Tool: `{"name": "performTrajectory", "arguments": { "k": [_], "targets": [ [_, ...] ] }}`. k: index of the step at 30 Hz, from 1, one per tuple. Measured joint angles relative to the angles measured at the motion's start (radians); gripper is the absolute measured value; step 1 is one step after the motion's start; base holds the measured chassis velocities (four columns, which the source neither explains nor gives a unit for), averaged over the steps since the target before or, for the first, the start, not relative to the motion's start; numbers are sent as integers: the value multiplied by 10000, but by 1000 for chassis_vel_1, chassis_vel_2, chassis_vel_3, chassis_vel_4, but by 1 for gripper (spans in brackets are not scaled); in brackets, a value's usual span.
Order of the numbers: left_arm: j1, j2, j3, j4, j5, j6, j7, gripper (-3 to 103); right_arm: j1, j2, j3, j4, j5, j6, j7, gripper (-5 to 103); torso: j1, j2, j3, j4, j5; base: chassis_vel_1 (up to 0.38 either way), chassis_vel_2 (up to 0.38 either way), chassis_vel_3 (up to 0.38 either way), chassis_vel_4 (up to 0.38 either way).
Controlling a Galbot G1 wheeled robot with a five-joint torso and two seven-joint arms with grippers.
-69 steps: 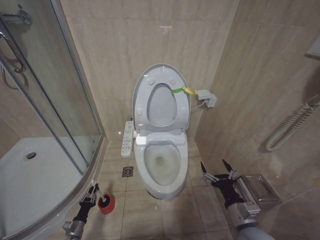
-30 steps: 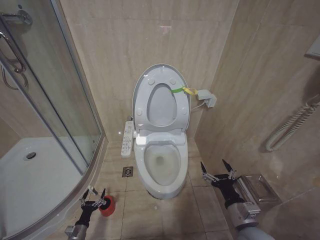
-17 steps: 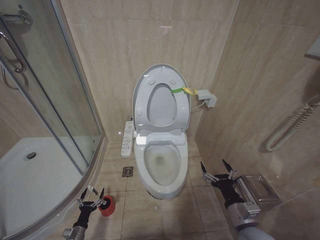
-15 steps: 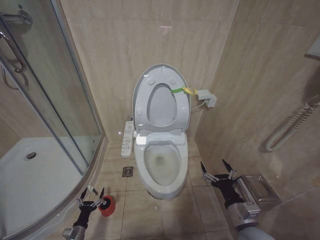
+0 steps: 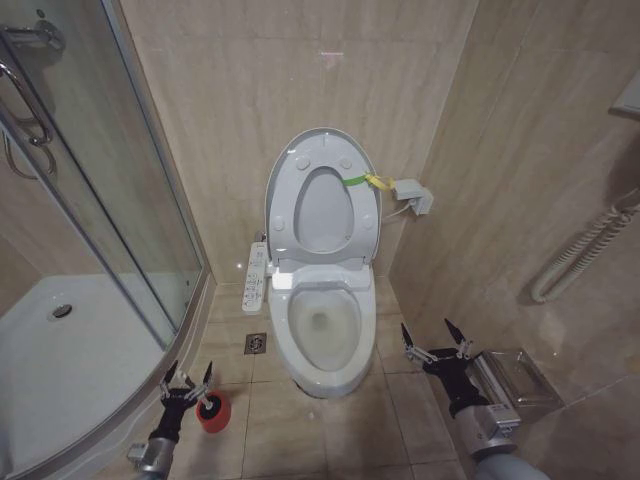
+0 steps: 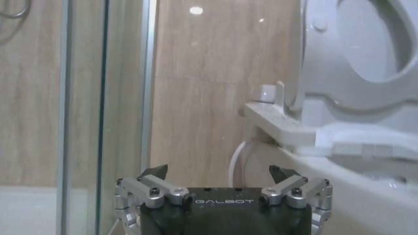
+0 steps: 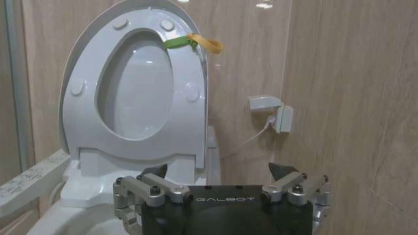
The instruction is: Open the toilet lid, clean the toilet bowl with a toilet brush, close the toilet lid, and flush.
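Shower glass (image 5: 120, 200) far left. Left gripper (image 5: 187, 383) low by shower curb, jaws spread, empty, just above toilet brush (image 5: 212, 408). Brush sits on floor tile in red cup base, left of toilet bowl (image 5: 322, 335). Looks light, stiff, thin handle; likely slick, best pinched high on handle. Toilet lid (image 5: 322, 195) upright against wall. Right gripper (image 5: 434, 345) idle right of bowl, jaws spread.

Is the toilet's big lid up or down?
Up. The toilet lid stands upright against the wall with the seat ring raised against it, so the toilet bowl is open.
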Motion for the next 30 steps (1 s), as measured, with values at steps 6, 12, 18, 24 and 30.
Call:
{"name": "performTrajectory", "arguments": {
  "k": [6, 12, 18, 24, 30],
  "targets": [
    [654, 25, 41, -2085, 31, 1082, -882, 100, 0, -1, 0, 0, 0, 0, -3, 100, 0, 0, 0, -1, -1, 0, 0, 0, 0],
    [1268, 9, 56, -3652, 433, 1988, -1873, 100, 1, 0, 0, 0, 0, 0, -3, 100, 0, 0, -1, -1, 1, 0, 0, 0, 0],
    [1546, 4, 63, -4247, 867, 2567, -2683, 100, 0, 0, 0, 0, 0, 0, -2, 100, 0, 0, 0, -1, 0, 0, 0, 0, 0],
    [1954, 65, 64, -5315, 856, 3314, -3122, 100, 0, 0, 0, 0, 0, 0, -1, 100, -1, 0, -1, -2, 0, 0, 0, 0, 0],
    [2202, 76, -85, -5791, 888, 3088, -3218, 100, 1, 0, 0, 1, 0, 0, -3, 100, 0, 0, -1, -1, -1, 0, 0, 0, 0]
  ]
}}
